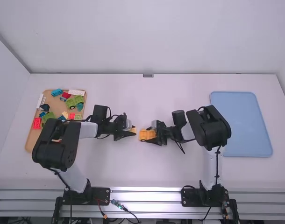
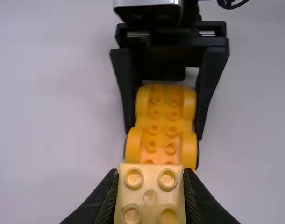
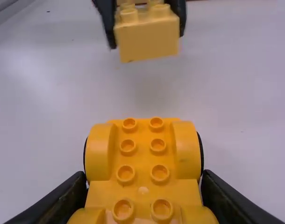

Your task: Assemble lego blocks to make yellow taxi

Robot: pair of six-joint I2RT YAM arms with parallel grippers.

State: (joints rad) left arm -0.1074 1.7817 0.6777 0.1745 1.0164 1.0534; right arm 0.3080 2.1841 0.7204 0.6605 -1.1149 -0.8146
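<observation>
1. the chassis [image 3: 142, 158], the landmark, is between the two arms; the right gripper [image 3: 142, 189] grasps it by its sides, fingers closed on the wheel-arch flanks.
2. the left gripper [image 2: 150, 179] clamps the brick [image 2: 150, 196], which is near the chassis, just off its left end, apart from it.
3. likely the next step is setting the brick on the chassis studs; it could land a row off or skewed, since the brick looks slightly tilted in the right wrist view.
4. pressing down could pitch the chassis or slide it out, because the right gripper pinches only its sides.
5. the brick might slip up between the left fingers if the push is hard, or the two grippers might knock if the brick must go far along the chassis.
6. the chassis has its studs up, its long axis running left to right, one end toward the left gripper; which end is the taxi's front, i cannot tell.
7. the brown tray [image 1: 29, 144] is well left of the chassis, the blue tray [image 1: 240, 126] well right.
</observation>
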